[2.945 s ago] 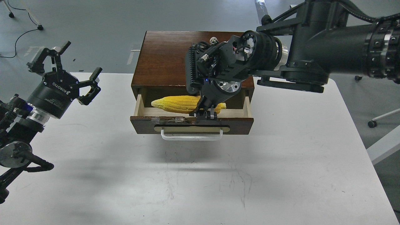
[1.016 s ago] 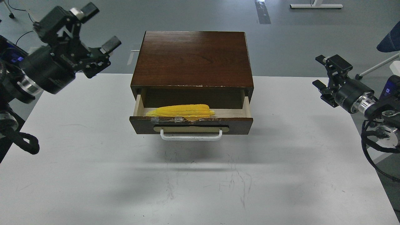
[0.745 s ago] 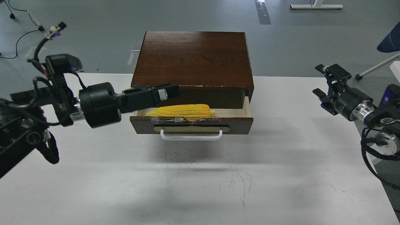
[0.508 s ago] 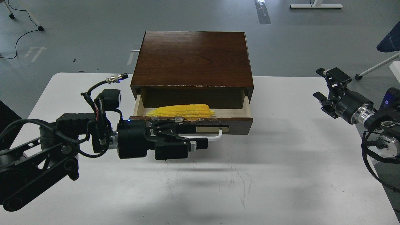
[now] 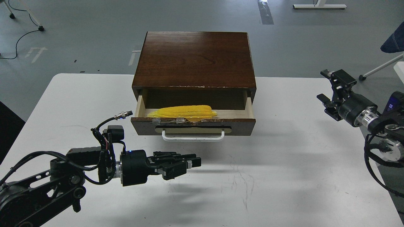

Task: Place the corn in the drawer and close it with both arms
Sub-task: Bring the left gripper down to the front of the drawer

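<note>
The drawer [image 5: 193, 125] is pulled out of the dark brown wooden box [image 5: 194, 60] in the middle of the frame. The box sits on the white table [image 5: 284, 176]. The yellow corn [image 5: 182, 111] lies flat inside the drawer, in its left half, close behind the dark front board. Its thin pointed end aims to the left. The top edge of the front board is chipped and has bits of clear tape on it. A tan oval plate and a white bar handle [image 5: 193, 137] are on the front of the drawer.

The left end effector [image 5: 191, 163] is in the lower left of the frame, low over the table. It points to the right, and it is in front of the drawer, below the handle in the picture, not touching it. Its fingers lie close together, one over the other, and I cannot tell if they are fully closed. It has hold of nothing. A blue light glows on the wrist behind it.

The right end effector [image 5: 329, 89] is at the right edge of the frame, well apart from the drawer. Its two fingers are spread apart with a clear gap between them, and nothing is in them
</note>
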Controlling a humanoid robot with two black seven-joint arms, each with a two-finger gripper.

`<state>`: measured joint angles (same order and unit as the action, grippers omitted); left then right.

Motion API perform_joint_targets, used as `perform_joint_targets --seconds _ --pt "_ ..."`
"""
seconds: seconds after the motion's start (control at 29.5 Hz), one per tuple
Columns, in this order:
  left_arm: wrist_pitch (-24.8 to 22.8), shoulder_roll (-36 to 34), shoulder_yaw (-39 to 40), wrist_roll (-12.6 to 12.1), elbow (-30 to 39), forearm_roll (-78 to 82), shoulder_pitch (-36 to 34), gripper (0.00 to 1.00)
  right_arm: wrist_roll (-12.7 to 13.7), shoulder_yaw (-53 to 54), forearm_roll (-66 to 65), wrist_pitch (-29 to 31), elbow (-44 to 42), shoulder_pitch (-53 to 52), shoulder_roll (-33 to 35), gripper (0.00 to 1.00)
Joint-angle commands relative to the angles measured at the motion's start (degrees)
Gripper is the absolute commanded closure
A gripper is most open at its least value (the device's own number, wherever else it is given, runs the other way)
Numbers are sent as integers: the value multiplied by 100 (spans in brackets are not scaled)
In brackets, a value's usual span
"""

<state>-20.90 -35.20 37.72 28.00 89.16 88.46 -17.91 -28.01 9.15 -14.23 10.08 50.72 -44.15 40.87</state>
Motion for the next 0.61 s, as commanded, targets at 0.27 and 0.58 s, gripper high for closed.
perform_joint_targets --seconds 0.27,0.58 --pt "-10 -30 -10 0 -453 -207 -10 100 1 -1 0 2 -1 99 0 0" --pt "-46 -22 -10 0 -470 -216 -98 100 1 -1 0 2 -1 99 0 0"
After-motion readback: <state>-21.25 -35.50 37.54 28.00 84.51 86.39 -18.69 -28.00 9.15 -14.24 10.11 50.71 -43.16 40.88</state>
